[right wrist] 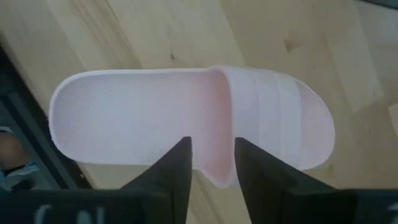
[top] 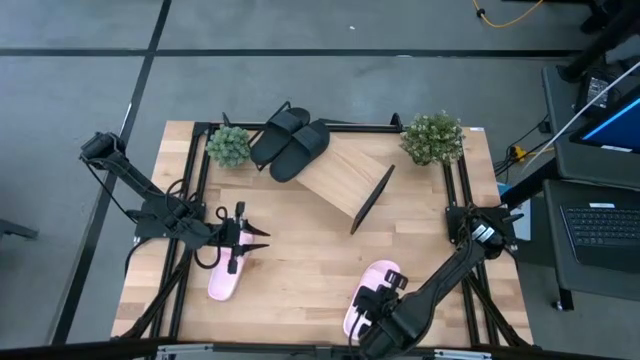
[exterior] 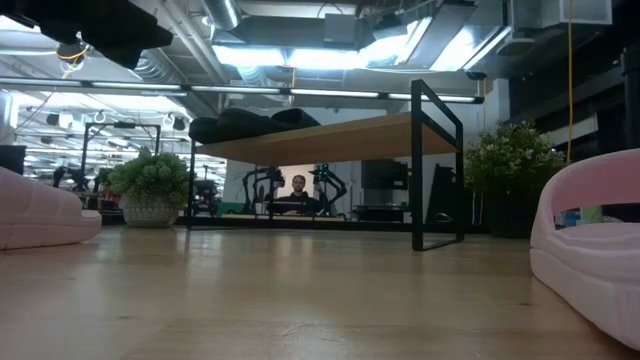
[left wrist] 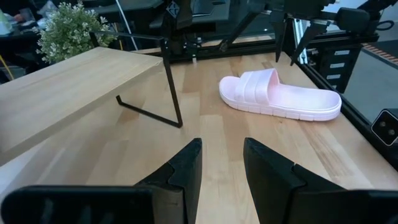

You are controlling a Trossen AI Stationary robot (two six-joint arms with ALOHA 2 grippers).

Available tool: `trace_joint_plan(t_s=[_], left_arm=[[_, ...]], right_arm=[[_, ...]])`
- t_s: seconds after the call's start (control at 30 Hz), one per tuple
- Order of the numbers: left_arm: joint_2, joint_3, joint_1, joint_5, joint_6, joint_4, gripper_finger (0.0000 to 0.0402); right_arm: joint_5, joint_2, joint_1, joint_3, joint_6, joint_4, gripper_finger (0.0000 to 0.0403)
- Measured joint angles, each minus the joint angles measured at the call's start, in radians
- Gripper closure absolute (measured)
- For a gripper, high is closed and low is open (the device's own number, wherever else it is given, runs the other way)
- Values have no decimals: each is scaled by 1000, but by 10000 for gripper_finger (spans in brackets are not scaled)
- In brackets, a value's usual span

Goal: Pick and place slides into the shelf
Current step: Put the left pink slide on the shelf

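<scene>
Blk slides (top: 288,141) on shelf (top: 340,178) upper centre, right hand (top: 372,305) open over pink slide (top: 366,296) btm centre, left hand (top: 252,238) open by other pink slide (top: 225,277), lower left of desk (top: 300,260).

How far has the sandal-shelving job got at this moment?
About halfway. Done: the two black sandals lie on the shelf. In hand: nothing is gripped; the right pincer hovers open over one pink sandal near the table's front edge. Left: that sandal and the other pink sandal, which lies on the table by the open left pincer.
</scene>
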State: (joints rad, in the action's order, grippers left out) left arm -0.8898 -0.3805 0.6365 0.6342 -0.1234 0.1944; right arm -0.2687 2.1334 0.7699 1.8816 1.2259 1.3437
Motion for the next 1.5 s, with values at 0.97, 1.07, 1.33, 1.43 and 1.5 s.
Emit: trace_joint_plan(t_s=[0.97, 1.07, 1.33, 1.43, 1.5], left_arm=[[0, 0, -1, 0, 2, -28, 291], [0, 0, -1, 0, 2, -28, 292], [0, 0, -1, 0, 2, -28, 292], [0, 0, -1, 0, 2, -28, 292], [0, 0, -1, 0, 2, -28, 292]], right_arm=[[-22, 2, -15, -155, 55, -14, 298], [-21, 2, -15, -155, 66, 6, 298], [-23, 2, -15, -155, 109, 38, 298], [-24, 2, -15, -155, 131, 61, 299], [-24, 2, -15, -155, 131, 63, 303]])
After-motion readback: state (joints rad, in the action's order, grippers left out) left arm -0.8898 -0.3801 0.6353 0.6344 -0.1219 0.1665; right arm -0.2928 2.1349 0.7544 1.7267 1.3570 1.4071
